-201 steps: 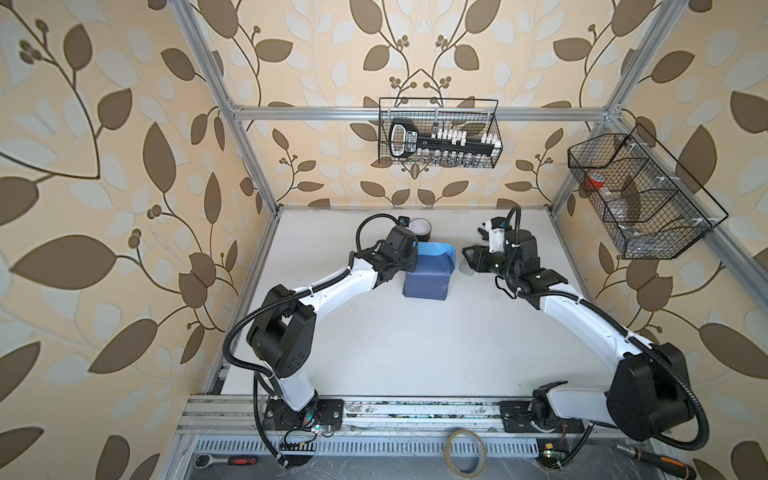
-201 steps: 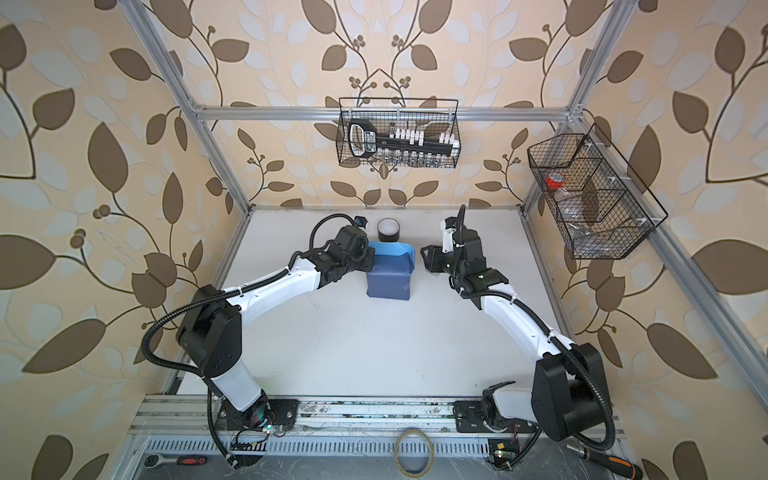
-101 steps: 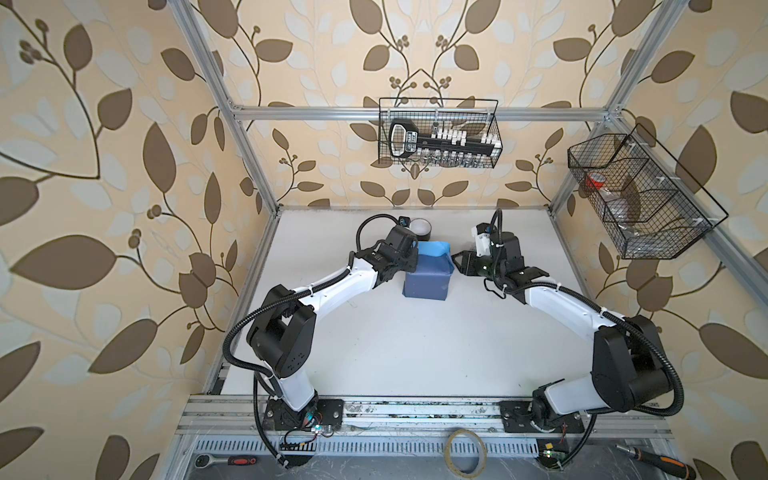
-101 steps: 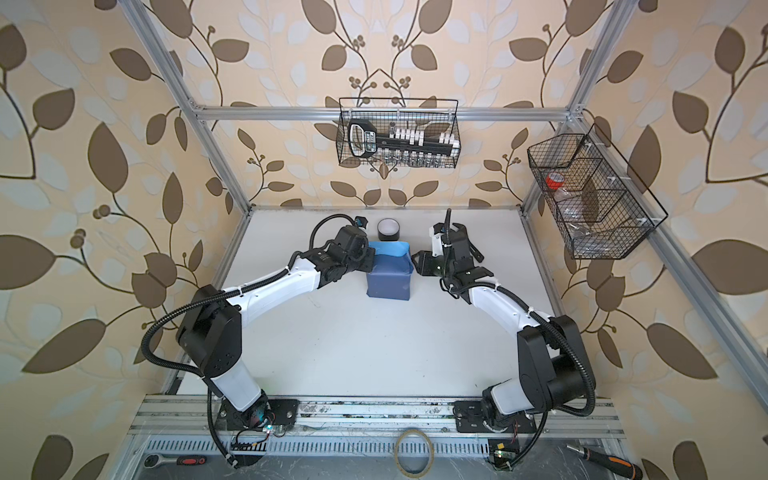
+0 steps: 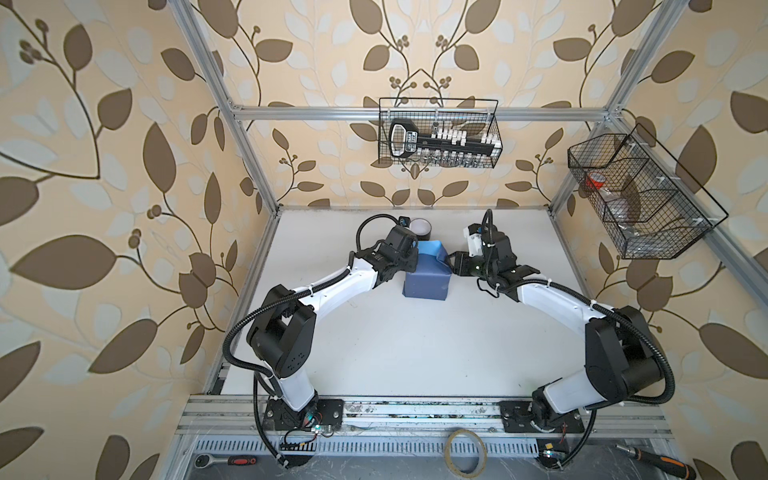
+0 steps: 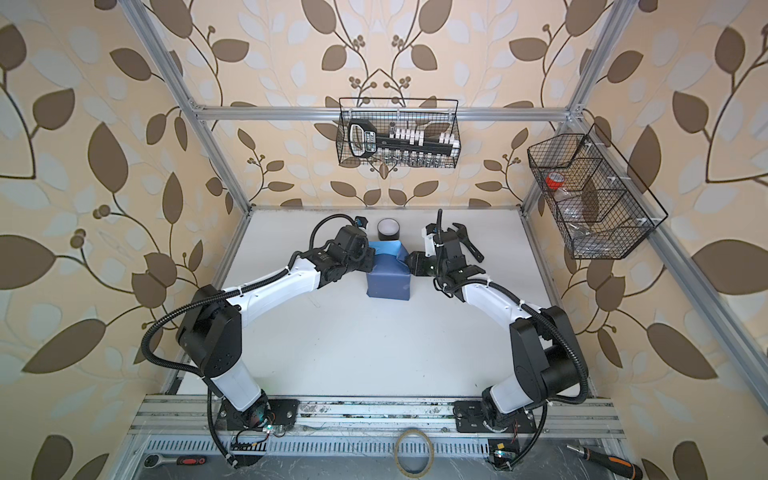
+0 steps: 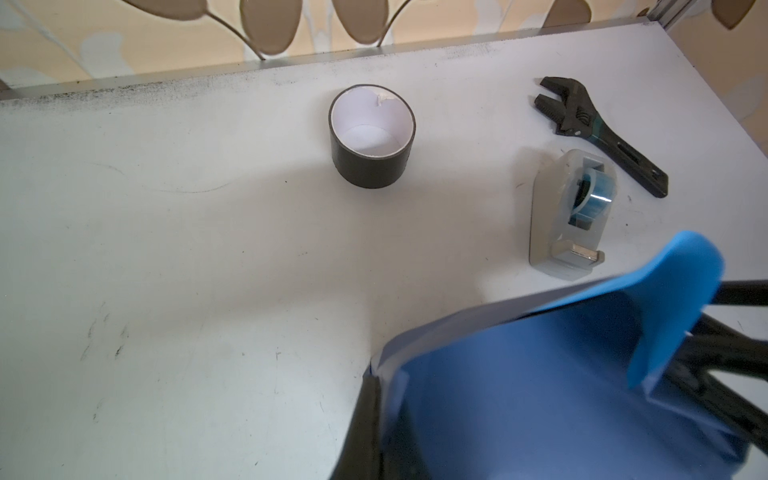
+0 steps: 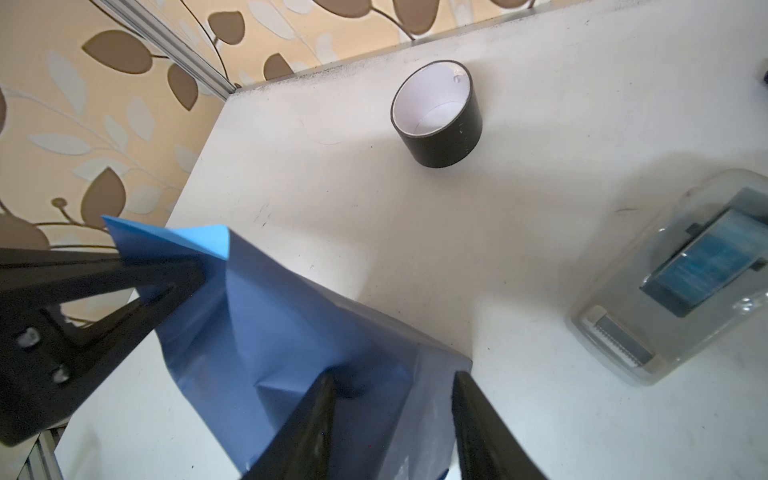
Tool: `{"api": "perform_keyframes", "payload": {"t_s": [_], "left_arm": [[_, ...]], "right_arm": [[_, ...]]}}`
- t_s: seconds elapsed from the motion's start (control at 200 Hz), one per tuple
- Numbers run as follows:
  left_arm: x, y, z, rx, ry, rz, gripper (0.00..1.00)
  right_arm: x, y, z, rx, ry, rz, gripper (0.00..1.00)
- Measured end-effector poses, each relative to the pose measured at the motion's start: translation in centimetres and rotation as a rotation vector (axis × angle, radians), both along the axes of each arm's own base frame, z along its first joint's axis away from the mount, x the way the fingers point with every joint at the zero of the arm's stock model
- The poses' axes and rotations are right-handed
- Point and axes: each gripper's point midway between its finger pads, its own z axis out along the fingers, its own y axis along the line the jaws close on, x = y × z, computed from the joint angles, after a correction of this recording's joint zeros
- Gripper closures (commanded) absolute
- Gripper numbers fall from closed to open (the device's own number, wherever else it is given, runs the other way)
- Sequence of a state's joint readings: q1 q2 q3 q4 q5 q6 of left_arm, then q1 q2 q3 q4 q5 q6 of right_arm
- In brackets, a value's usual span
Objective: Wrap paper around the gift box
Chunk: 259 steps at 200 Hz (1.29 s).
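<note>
The paper (image 5: 426, 277) stands folded up into a blocky parcel at the back middle of the table (image 5: 415, 357). Its slate-blue face is outward and a sky-blue flap shows at its far top edge. The gift box is hidden inside it. In both top views the two arms reach in from either side and meet at the parcel's far end. The left gripper (image 8: 196, 274) sits at the parcel's left far corner, its jaws pressed together on the raised flap of paper, with the sky-blue tip sticking out just past them. The right gripper (image 8: 392, 380) is at the opposite far corner. Its jaws stand apart and both fingertips (image 8: 320, 407) butt end-on against the parcel's side, one of them denting the sheet.

The table is white and scuffed, with dark specks along its back edge. Behind the parcel, near the back wall, a black tape roll (image 7: 372, 139) stands on end, its white core open upward. Further to the right lie a clear-grey tape dispenser (image 7: 571, 212) with blue tape and, just beyond it, a black wrench (image 7: 598, 133), the two not touching. Beige leaf-patterned wallpaper lines an aluminium frame. A back basket (image 5: 438, 133) of wire holding tools hangs on the far wall, and a side basket (image 5: 640, 199) hangs on the right wall. Along the front rail lie a tape ring (image 5: 465, 451), a ratchet (image 5: 220, 460) and a screwdriver (image 5: 656, 457)
</note>
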<state>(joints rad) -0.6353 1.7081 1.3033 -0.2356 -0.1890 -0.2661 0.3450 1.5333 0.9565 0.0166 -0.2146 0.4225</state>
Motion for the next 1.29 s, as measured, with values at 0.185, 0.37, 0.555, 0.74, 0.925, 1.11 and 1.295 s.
{"api": "perform_keyframes", "payload": {"t_s": [0.185, 0.37, 0.555, 0.74, 0.925, 1.11, 1.295], "left_arm": [[0.0, 0.0, 0.0, 0.0, 0.0, 0.0, 1.0], [0.0, 0.0, 0.0, -0.002, 0.001, -0.002, 1.0], [0.0, -0.1, 0.0, -0.003, 0.002, -0.005, 1.0], [0.0, -0.1, 0.0, -0.005, 0.002, -0.005, 1.0], [-0.1, -0.3, 0.0, -0.01, 0.004, -0.013, 1.0], [-0.2, -0.4, 0.0, -0.015, 0.007, -0.019, 1.0], [-0.2, -0.4, 0.0, -0.015, 0.007, -0.019, 0.97]], "right_arm": [[0.2, 0.5, -0.7, -0.004, 0.012, 0.009, 0.52], [0.7, 0.9, -1.4, -0.009, 0.022, 0.013, 0.51], [1.2, 1.0, -1.5, -0.009, 0.014, 0.007, 0.51], [1.8, 0.7, -1.6, -0.006, -0.001, -0.006, 0.52], [2.4, 0.6, -1.5, 0.004, -0.014, -0.017, 0.52], [2.6, 0.4, -1.6, 0.021, -0.022, -0.033, 0.53], [2.6, 0.3, -1.7, 0.046, -0.032, -0.049, 0.54]]}}
